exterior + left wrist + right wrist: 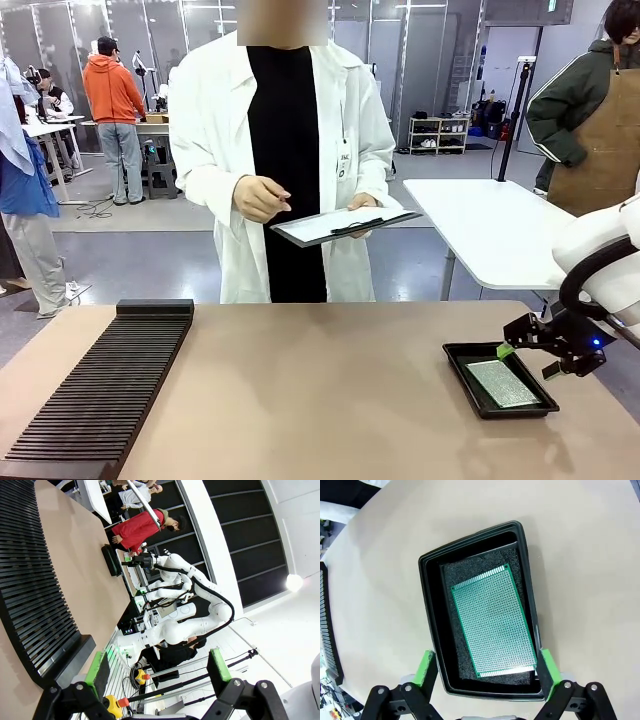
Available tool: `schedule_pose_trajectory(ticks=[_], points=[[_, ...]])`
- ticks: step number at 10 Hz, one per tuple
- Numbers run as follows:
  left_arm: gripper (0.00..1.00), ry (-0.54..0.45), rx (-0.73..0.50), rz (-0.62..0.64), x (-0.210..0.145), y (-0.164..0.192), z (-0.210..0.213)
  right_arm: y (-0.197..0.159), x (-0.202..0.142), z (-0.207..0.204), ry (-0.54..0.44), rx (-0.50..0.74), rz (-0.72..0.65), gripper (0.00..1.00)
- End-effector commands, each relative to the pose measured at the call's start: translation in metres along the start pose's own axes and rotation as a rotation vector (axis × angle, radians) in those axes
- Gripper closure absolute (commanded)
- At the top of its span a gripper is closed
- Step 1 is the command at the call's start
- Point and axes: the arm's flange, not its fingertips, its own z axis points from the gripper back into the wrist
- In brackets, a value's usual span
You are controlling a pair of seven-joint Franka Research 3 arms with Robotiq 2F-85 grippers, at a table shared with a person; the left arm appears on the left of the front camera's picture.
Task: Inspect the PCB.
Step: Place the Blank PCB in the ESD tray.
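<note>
Two robot hands are in play, and the right hand [487, 672] is the one at work; it hangs just above the near end of a shallow black tray [431, 625] on the tan counter [580, 555], its green-padded fingers [426, 667] spread wide and gripping nothing. Inside the tray, on dark foam, lies the PCB [492, 620], a flat green perforated board, slightly skewed against the tray walls; in the front view the tray [455, 358] sits at the robot's right side of the counter with the PCB [503, 383] pale and speckled inside it.

To lift the board well, the fingers probably need to straddle its two long edges, so the hand should turn a little to match the board's skew; the pads look likely to come down between the board and the tray walls, where room is tight, so a slow, centred descent seems wise; pinching the thin edges gently should avoid bending it or dragging the foam.

Off to the left, the left hand [157, 672] is also fully open and empty, held in the air near a long black ribbed rack [30, 585]. Across the counter a person in a white coat holds a clipboard [345, 226].
</note>
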Motion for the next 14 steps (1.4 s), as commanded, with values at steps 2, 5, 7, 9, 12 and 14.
schedule_pose_trajectory(ticks=[2, 5, 7, 9, 12, 14], points=[[0.00, 0.003, 0.026, 0.013, 0.003, -0.005, -0.001, -0.003, -0.014, 0.053, 0.063, 0.135, -0.024, 0.00], [0.00, 0.003, 0.026, 0.013, 0.003, -0.005, -0.001, -0.045, -0.033, 0.112, 0.181, 0.382, -0.084, 0.00], [0.00, 0.003, 0.026, 0.013, 0.003, -0.005, -0.001, -0.075, -0.053, 0.138, 0.233, 0.563, -0.094, 0.00], [0.00, 0.003, 0.026, 0.013, 0.003, -0.005, -0.001, -0.108, -0.074, 0.152, 0.298, 0.790, -0.082, 0.00], [0.00, 0.003, 0.026, 0.013, 0.003, -0.005, -0.001, -0.135, -0.093, 0.153, 0.408, 1.044, -0.001, 0.00], [0.00, 0.003, 0.026, 0.013, 0.003, -0.005, -0.001, -0.142, -0.095, 0.142, 0.406, 1.082, 0.014, 0.00]])
